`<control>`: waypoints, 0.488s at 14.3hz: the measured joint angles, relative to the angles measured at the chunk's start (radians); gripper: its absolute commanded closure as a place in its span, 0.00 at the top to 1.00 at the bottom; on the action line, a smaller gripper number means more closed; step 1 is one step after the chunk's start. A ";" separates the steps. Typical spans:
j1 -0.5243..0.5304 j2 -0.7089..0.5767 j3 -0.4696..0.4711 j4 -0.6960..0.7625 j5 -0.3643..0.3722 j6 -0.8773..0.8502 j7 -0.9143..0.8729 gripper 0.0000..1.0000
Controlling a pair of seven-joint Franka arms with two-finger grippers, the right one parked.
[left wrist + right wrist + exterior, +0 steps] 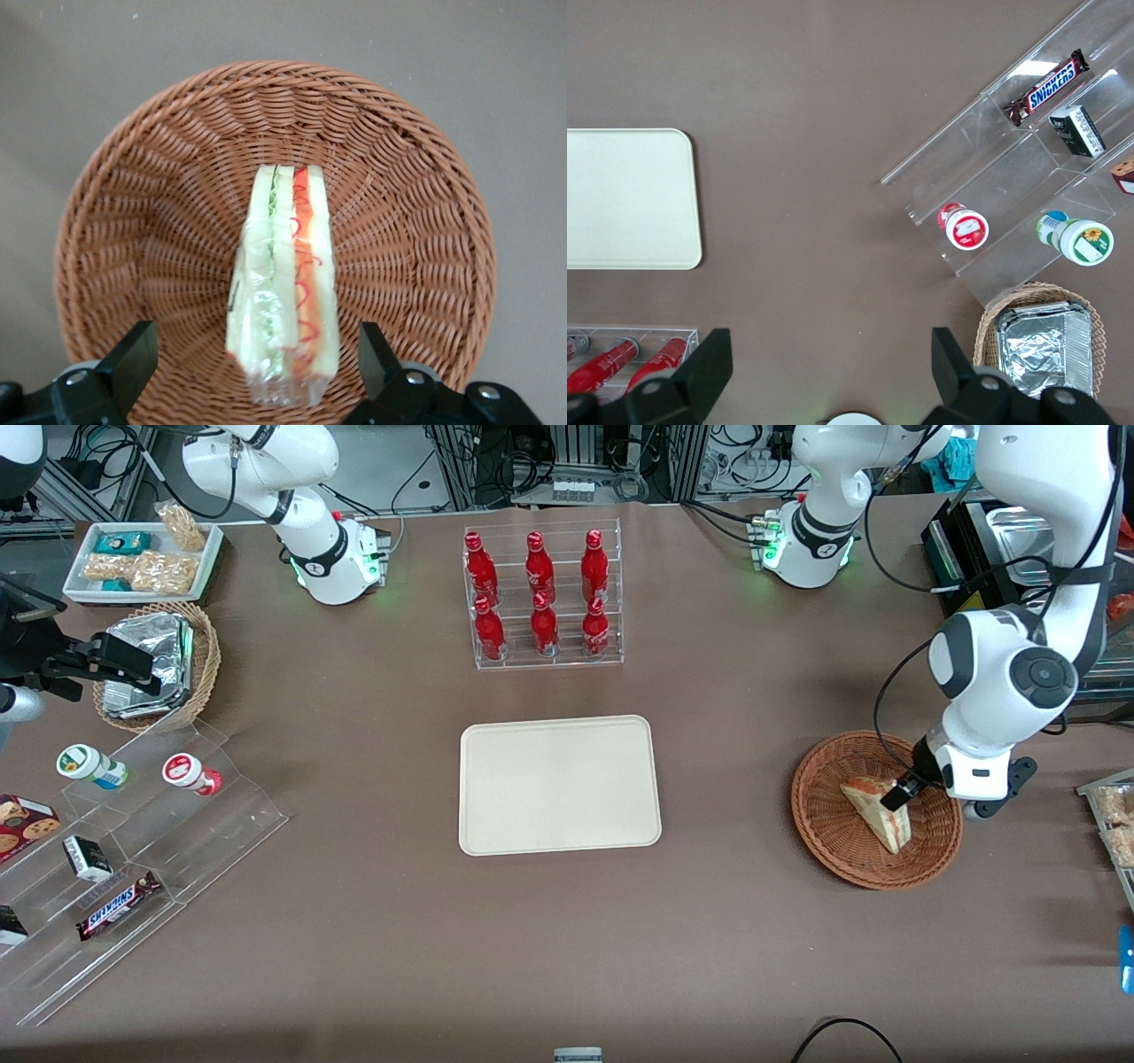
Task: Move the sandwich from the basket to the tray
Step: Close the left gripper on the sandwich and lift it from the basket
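While the sandwich lies in the basket, the gripper (fingers spread) is still above it.

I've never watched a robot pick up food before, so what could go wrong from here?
The gripper is open, its fingers still above the sandwich in the basket. The slick wrap might slip when squeezed, or the soft bread could crush. The light basket might also shift if nudged.

Robotics lab staged as a snack counter, brown-covered table, cable bundles and aluminium framing at its far edge, acrylic rack of red bottles (six), clear stepped display with a Snickers bar
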 measured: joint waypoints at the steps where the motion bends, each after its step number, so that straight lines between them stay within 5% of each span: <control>1: -0.002 0.009 -0.001 0.004 0.000 0.003 -0.022 1.00; 3: -0.007 0.025 -0.002 0.011 0.000 0.003 -0.039 1.00; 4: -0.009 0.035 -0.002 0.012 0.000 0.003 -0.042 0.86; 6: -0.010 0.064 -0.004 0.017 0.000 0.003 -0.044 0.16; 7: -0.010 0.076 -0.004 0.022 0.000 0.004 -0.044 0.10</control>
